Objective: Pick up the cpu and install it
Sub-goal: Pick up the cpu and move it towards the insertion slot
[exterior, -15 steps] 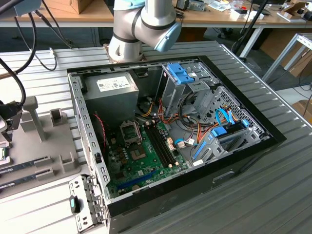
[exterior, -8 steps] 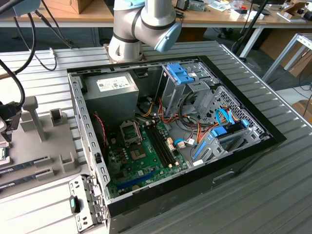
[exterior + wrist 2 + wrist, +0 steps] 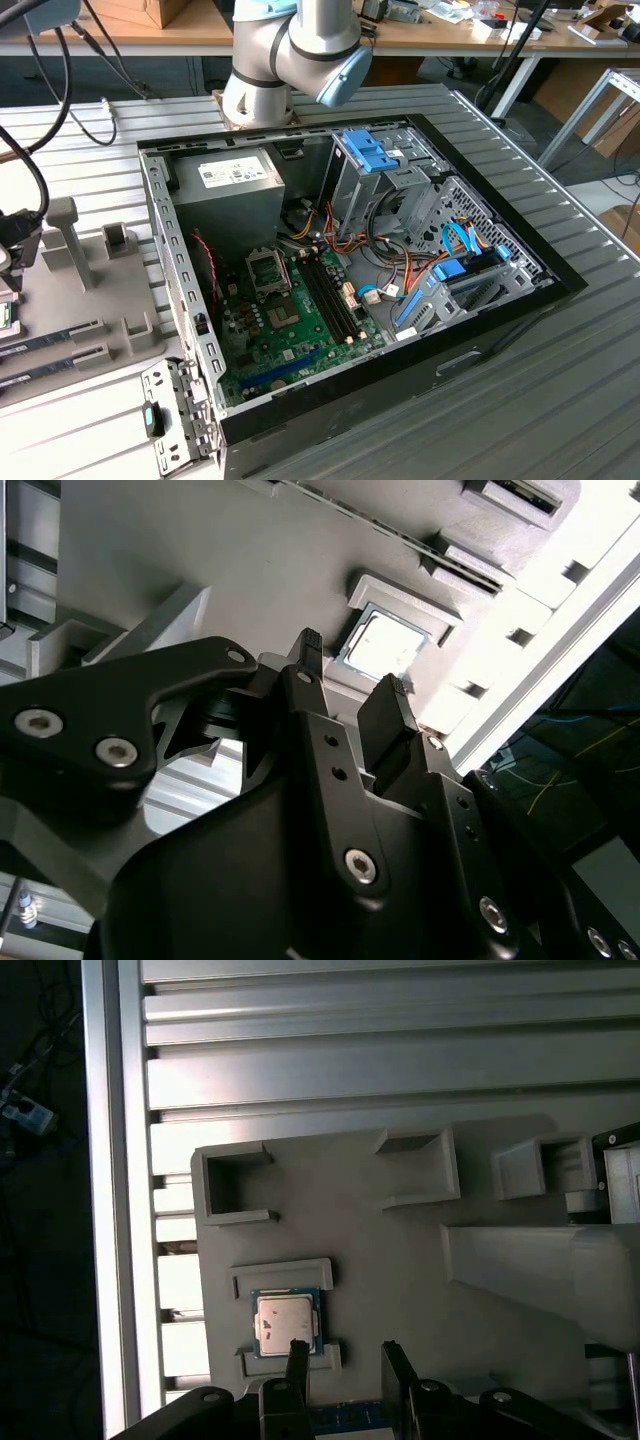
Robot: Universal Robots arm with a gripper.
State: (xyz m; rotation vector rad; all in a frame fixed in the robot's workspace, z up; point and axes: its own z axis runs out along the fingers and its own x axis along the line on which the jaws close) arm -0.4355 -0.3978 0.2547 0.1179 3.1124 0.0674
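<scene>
Grey tray (image 3: 60, 310) at the exterior view's nine o'clock; your first wrist view adds its cpu (image 3: 287, 1322), gripper (image 3: 344, 1352) spread empty beside it

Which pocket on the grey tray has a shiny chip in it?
The one by the gripper holds the cpu; some other pockets on the tray hold parts too.

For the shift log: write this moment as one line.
stage: pre-grasp | gripper: open, empty, close to cpu | cpu: lying in grey holder recess, ungripped | install: not done
</scene>
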